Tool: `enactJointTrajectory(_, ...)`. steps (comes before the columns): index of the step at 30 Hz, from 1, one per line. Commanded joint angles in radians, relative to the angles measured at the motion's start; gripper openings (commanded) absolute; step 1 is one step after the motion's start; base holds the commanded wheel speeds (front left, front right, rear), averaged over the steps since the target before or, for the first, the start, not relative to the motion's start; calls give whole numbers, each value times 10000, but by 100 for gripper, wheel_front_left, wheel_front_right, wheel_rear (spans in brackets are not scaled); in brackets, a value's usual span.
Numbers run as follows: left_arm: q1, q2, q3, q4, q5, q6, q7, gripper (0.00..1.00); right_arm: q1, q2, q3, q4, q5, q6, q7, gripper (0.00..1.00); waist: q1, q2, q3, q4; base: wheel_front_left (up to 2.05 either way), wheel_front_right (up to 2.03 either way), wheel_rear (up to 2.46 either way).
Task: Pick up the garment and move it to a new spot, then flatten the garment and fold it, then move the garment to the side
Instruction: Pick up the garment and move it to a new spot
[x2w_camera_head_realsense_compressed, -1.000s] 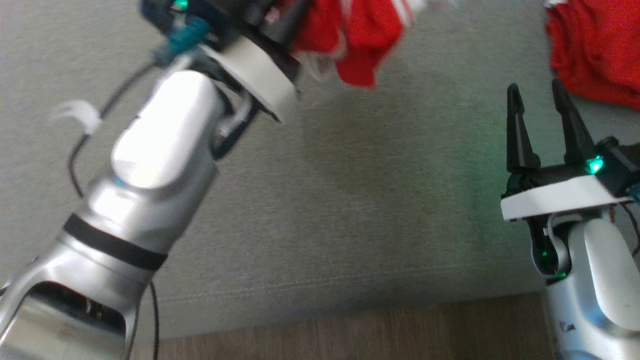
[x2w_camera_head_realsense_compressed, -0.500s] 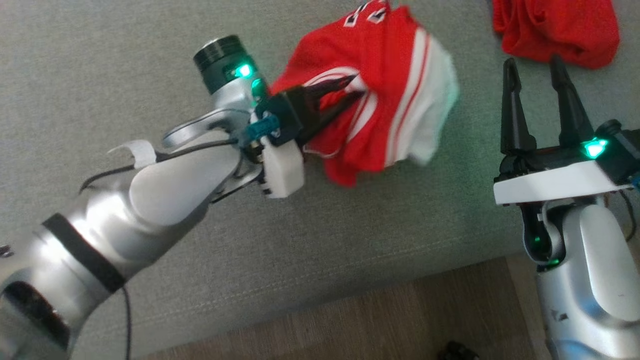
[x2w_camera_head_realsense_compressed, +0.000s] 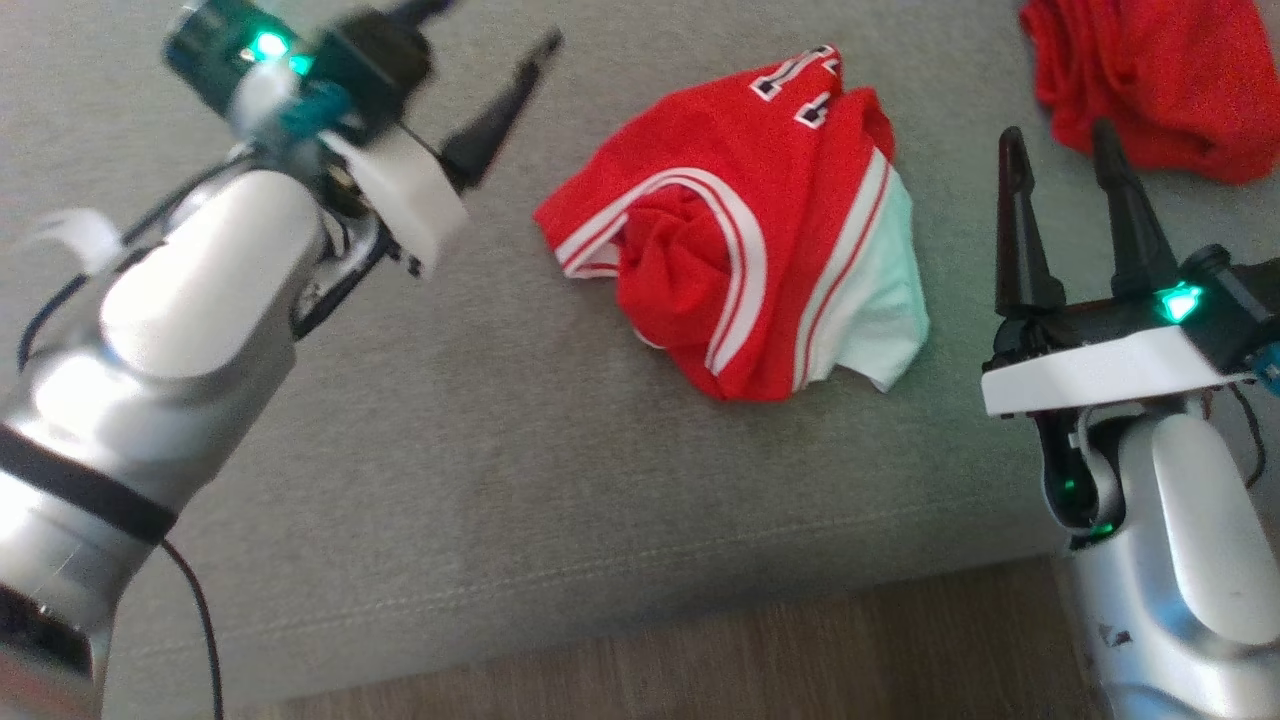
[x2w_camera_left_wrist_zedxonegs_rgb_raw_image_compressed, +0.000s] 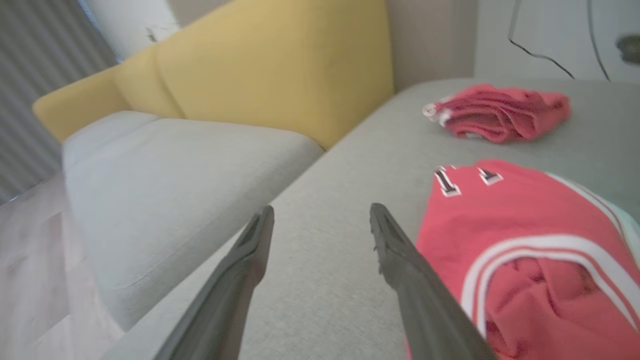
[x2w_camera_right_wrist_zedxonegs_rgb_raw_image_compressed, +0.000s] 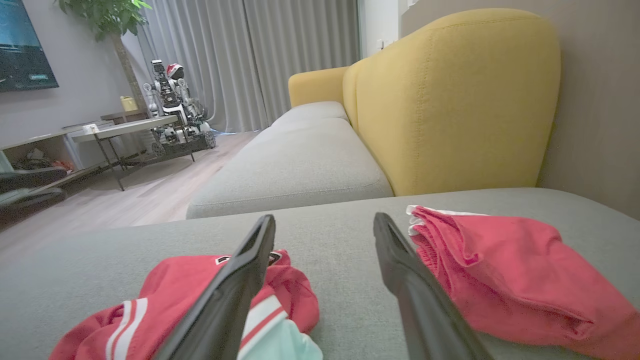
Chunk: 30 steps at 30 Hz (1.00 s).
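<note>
The garment (x2w_camera_head_realsense_compressed: 740, 250) is a red jersey with white stripes and a white panel. It lies crumpled on the grey sofa cushion (x2w_camera_head_realsense_compressed: 560, 480), and neither gripper touches it. My left gripper (x2w_camera_head_realsense_compressed: 495, 22) hangs open up and to its left, with nothing between the fingers. In the left wrist view the garment (x2w_camera_left_wrist_zedxonegs_rgb_raw_image_compressed: 525, 225) lies just right of the open left gripper (x2w_camera_left_wrist_zedxonegs_rgb_raw_image_compressed: 320, 212). My right gripper (x2w_camera_head_realsense_compressed: 1055, 140) stands open just right of the garment. In the right wrist view the garment (x2w_camera_right_wrist_zedxonegs_rgb_raw_image_compressed: 165, 295) sits behind the left finger of the right gripper (x2w_camera_right_wrist_zedxonegs_rgb_raw_image_compressed: 325, 219).
A second red garment (x2w_camera_head_realsense_compressed: 1150, 70) lies bunched at the far right of the cushion, also seen as a red heap (x2w_camera_right_wrist_zedxonegs_rgb_raw_image_compressed: 500, 270). A yellow sofa back (x2w_camera_right_wrist_zedxonegs_rgb_raw_image_compressed: 450, 100) rises behind. The cushion's front edge meets wood floor (x2w_camera_head_realsense_compressed: 700, 670). Another robot (x2w_camera_right_wrist_zedxonegs_rgb_raw_image_compressed: 175, 110) stands by a low table.
My left gripper has opened, let go of the garment and drawn away to the upper left. The garment now rests on the cushion. The head camera has shifted.
</note>
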Motion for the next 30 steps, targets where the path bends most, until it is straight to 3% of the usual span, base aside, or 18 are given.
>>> enactJointTrajectory(1, 37, 280, 916, -357, -79, 207, -51, 100, 91, -10, 257, -291, -85, -2, -62, 100, -1, 0, -304, 353, 0, 0, 0)
enactJointTrajectory(6, 1426, 1, 3184, -1378, -303, 913, -51, 100, 381, -206, 308, -260, -137, -2, -62, 100, -1, 0, -781, 1030, 0, 0, 0)
enactJointTrajectory(12, 3942, -954, 5335, -2921, -69, 1256, -51, 100, 924, -390, 269, -89, -200, -2, -62, 100, -1, 0, -1471, 1817, 0, 0, 0)
enactJointTrajectory(17, 6141, -1984, 6699, -3987, 504, 1142, -51, 100, 1365, -367, 220, 50, -283, -2, -62, 100, -1, 0, -1940, 2182, 0, 0, 0)
enactJointTrajectory(22, 7844, -2976, 7857, -4716, 1239, 704, -51, 100, 1658, -292, 222, 176, -346, -2, -62, 100, -1, 0, -2234, 2291, 0, 0, 0)
enactJointTrajectory(30, 9237, -3415, 8673, -5569, 2255, 320, -51, 100, 1882, -168, 327, 334, -389, -2, -62, 100, -1, 0, -2429, 2235, 0, 0, 0)
